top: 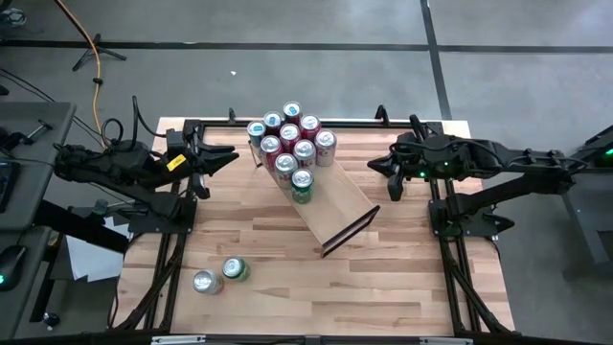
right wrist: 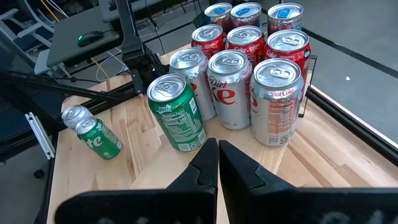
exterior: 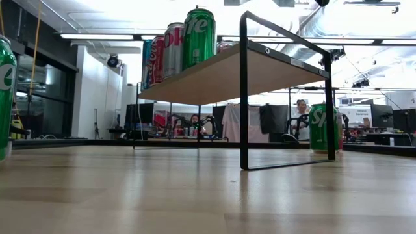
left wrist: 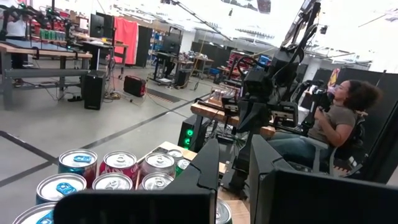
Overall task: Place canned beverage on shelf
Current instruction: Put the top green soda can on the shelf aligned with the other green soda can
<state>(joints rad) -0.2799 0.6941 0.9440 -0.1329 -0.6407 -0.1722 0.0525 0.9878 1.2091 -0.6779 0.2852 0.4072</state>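
Observation:
The shelf (top: 335, 206) stands on its black frame, slanting across the table's middle, and is seen from below in the low view (exterior: 214, 78). Several upright cans (top: 289, 146) crowd its far end, red, silver and blue ones (right wrist: 233, 87). A green can (top: 302, 185) (right wrist: 177, 115) is the one nearest the bare part. Two more cans stand on the tabletop at the near left, one silver (top: 204, 282) and one green (top: 236, 269). My left gripper (top: 233, 153) (left wrist: 233, 146) hangs shut, left of the cans. My right gripper (top: 374, 165) (right wrist: 219, 149) hangs shut, right of them, pointing at them from above.
The shelf's near half is bare wood, ending in a black end frame (exterior: 244, 91). In the low view a green can (exterior: 323, 127) shows beyond that frame and another at the picture's left edge (exterior: 3, 97). A person (left wrist: 339, 118) sits beyond the table.

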